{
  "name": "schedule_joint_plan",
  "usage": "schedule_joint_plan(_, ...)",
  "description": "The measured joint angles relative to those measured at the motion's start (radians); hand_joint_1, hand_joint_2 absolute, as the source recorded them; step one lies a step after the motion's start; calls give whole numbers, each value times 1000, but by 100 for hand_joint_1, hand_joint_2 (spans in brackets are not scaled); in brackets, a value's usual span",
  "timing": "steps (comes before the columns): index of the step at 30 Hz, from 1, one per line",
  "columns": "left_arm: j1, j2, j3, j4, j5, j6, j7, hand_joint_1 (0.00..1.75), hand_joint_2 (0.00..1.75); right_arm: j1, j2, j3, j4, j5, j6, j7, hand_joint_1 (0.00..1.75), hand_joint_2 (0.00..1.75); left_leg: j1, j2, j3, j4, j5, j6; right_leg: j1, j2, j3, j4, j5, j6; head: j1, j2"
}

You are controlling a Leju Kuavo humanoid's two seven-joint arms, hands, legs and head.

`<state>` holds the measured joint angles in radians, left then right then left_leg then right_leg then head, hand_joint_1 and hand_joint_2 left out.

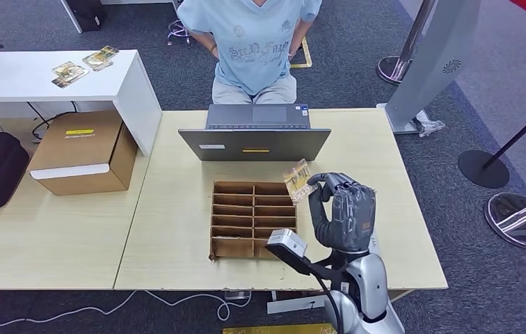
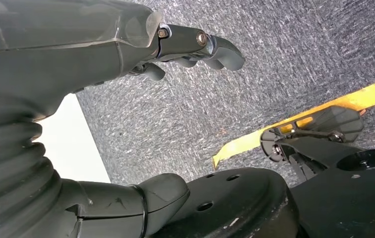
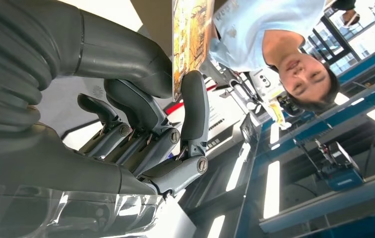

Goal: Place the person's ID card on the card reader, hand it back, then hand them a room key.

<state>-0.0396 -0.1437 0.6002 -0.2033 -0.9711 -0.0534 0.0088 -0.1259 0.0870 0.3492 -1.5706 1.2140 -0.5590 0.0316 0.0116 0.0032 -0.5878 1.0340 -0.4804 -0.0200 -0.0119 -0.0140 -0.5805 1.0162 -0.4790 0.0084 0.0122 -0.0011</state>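
On the white side desk [image 1: 10,76] at far left I count two small groups of yellowish cards [image 1: 69,72], [image 1: 100,57] lying flat. A brown cardboard box [image 1: 83,152] sits just beside that desk. My left hand [image 2: 126,44] hangs over grey carpet, fingers loosely apart, holding nothing. On the counter [image 1: 170,209]: one open laptop [image 1: 254,142] and one cardboard divider tray [image 1: 253,219] in front of it. My right hand [image 1: 340,209] pinches one room key [image 1: 298,181] between thumb and finger, above the tray's far right corner. The key is yellow-gold, printed, glossy; it is held edge-up, long axis tilted toward the laptop and the seated person [image 1: 250,42].
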Motion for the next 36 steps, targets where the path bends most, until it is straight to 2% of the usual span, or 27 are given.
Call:
schedule_joint_plan(19, -3, -1, 5, 0, -28, -2, -9, 0, 175, -232, 6, 39, 157, -6, 49, 10, 174, 175, 0, 0, 0, 0, 1, 0, 0, 0, 0, 0, 1, 0, 0, 0)
schedule_joint_plan(29, -11, 1, 5, 0, -51, -8, -12, 0, 175, -460, 42, 46, 348, -27, 111, 53, 174, 175, 0, 0, 0, 0, 3, -1, 0, 0, 0, 1, 2, -1, 0, 0)
schedule_joint_plan(36, -20, 4, 5, 0, -75, -16, -12, 0, 175, -583, 53, 39, 490, -83, 130, 55, 166, 175, 0, 0, 0, 0, 3, -1, 0, 0, 0, 1, 3, -2, 0, 0)
